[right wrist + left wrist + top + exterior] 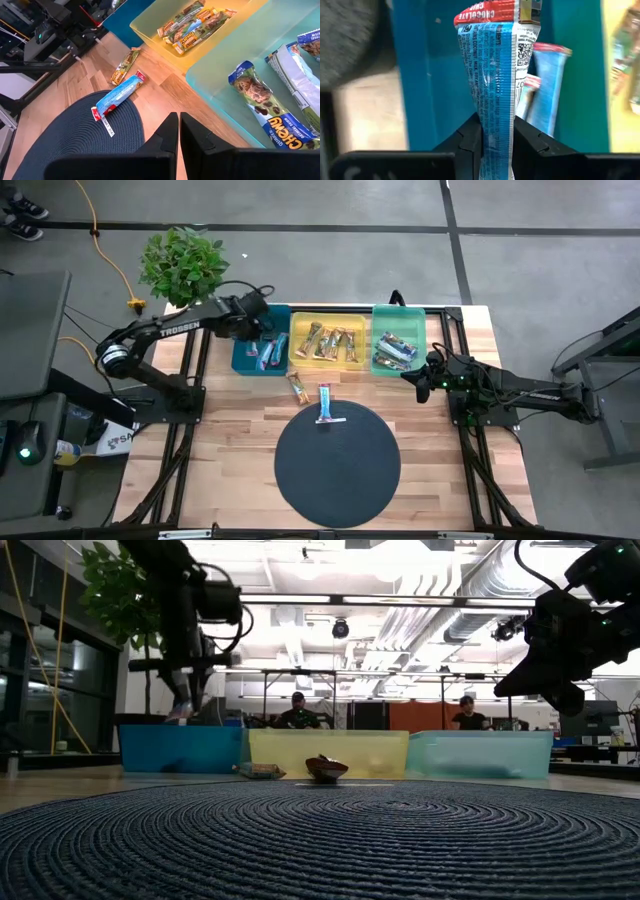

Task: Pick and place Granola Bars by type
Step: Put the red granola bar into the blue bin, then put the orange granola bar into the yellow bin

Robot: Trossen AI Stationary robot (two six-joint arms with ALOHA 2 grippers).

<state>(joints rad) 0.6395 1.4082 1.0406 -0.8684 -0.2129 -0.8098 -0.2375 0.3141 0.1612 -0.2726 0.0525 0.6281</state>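
Above teal tray [435, 90], left end effector [497, 142] pinches blue granola bar [497, 75].

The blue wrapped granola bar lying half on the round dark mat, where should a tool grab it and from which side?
Grip the blue wrapped granola bar across its narrow width near the middle, coming straight down from above. It lies flat, one end on the round dark woven mat and the other on the wooden table, so only its long edges offer a pinch. The tan-brown wrapped bar beside it lies apart, leaving room.
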